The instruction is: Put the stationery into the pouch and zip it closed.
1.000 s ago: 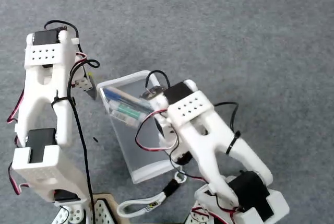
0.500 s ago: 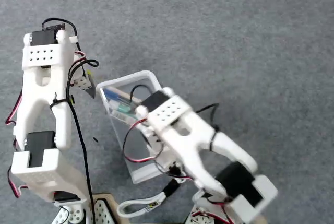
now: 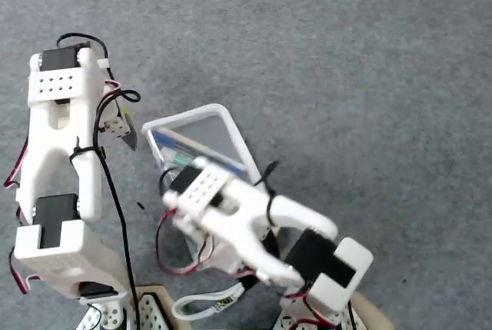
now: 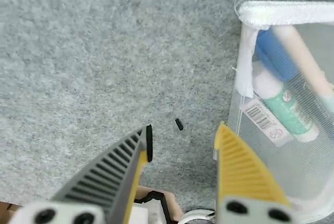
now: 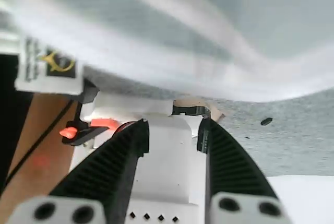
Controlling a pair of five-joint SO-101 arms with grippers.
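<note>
Stationery (image 3: 183, 145) lies inside pouch (image 3: 224, 131) beside left pincer (image 4: 185, 133).

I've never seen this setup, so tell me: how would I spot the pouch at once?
On the grey felt table, a white arm leans over the middle. Partly under it lies the see-through rectangular pouch with white edging; unlike anything nearby, it holds a blue pen and a green-and-white tube.

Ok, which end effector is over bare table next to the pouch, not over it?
The left end effector: it hangs open over the grey table beside the pouch's white-edged corner, while the right arm lies across the pouch.
</note>
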